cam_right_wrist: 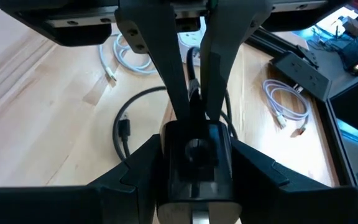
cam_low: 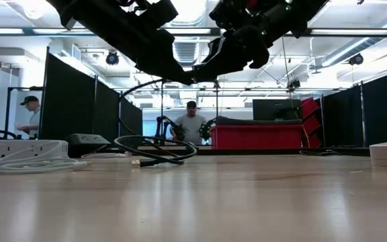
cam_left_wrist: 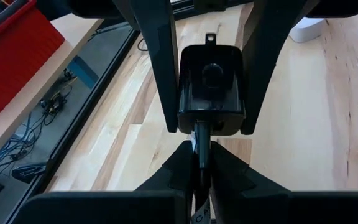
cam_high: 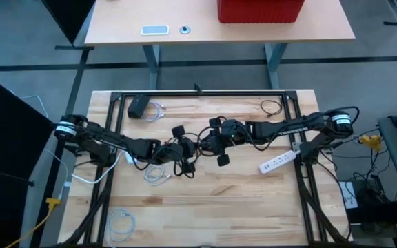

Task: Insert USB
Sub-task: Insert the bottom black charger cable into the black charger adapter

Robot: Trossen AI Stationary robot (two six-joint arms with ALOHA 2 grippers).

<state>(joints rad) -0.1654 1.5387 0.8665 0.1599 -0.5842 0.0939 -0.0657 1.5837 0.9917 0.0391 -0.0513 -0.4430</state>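
The right fingers [cam_left_wrist: 207, 59] clamp a black charger [cam_left_wrist: 210, 87] above the table [cam_high: 240, 200]; the left fingers [cam_right_wrist: 192, 93] pinch the cable plug [cam_left_wrist: 201, 134], its tip at the charger's port. Keep plug and port squarely in line, then press gently straight in.

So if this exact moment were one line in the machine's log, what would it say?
step: insert USB | left tool: shut on USB cable plug | right tool: shut on black charger block | status: plug at block's port, above table centre
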